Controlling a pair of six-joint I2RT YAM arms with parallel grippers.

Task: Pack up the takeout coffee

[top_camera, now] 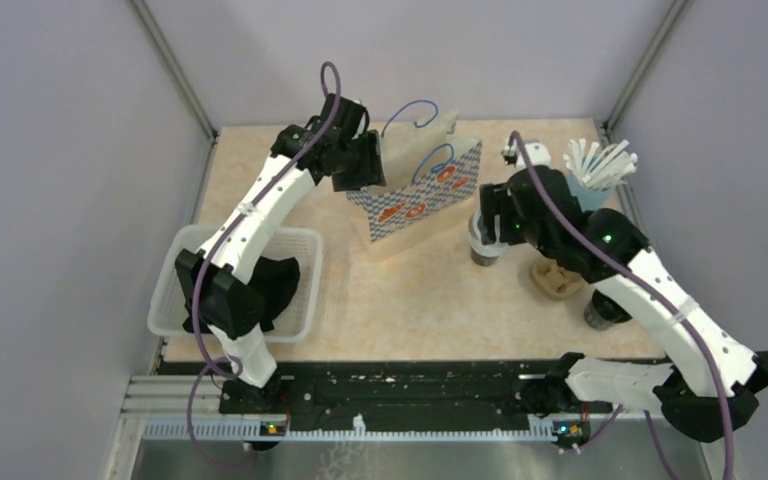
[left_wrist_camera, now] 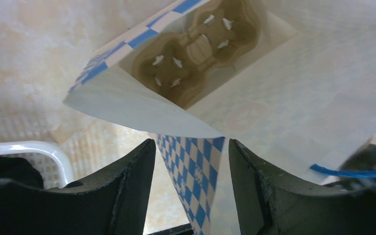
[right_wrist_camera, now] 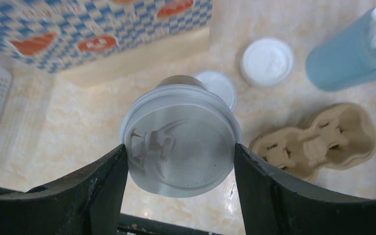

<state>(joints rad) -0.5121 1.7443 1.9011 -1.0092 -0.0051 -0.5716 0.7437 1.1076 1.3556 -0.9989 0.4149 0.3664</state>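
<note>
One takeout coffee cup (right_wrist_camera: 181, 142), dark-sided with a pale grey lid, is held in the air right of the bag, also seen from above (top_camera: 482, 250). My right gripper (right_wrist_camera: 181, 149) is shut on it, a finger pressing each side of the lid's rim. The blue-and-white checked paper bag (top_camera: 415, 195) stands open at the back middle. My left gripper (left_wrist_camera: 191, 144) hangs open over its left end, and the bag's checked side fold (left_wrist_camera: 198, 171) rises between the fingers without touching them. A brown cardboard cup carrier (left_wrist_camera: 200, 44) lies in the bag's bottom.
A second cardboard carrier (top_camera: 557, 280) lies right of the held cup. A dark cup (top_camera: 605, 312) shows partly under my right arm. Two loose white lids (right_wrist_camera: 267, 61) lie behind the cup. A blue cup of white sticks (top_camera: 595, 175) stands back right, a white basket (top_camera: 180, 245) front left.
</note>
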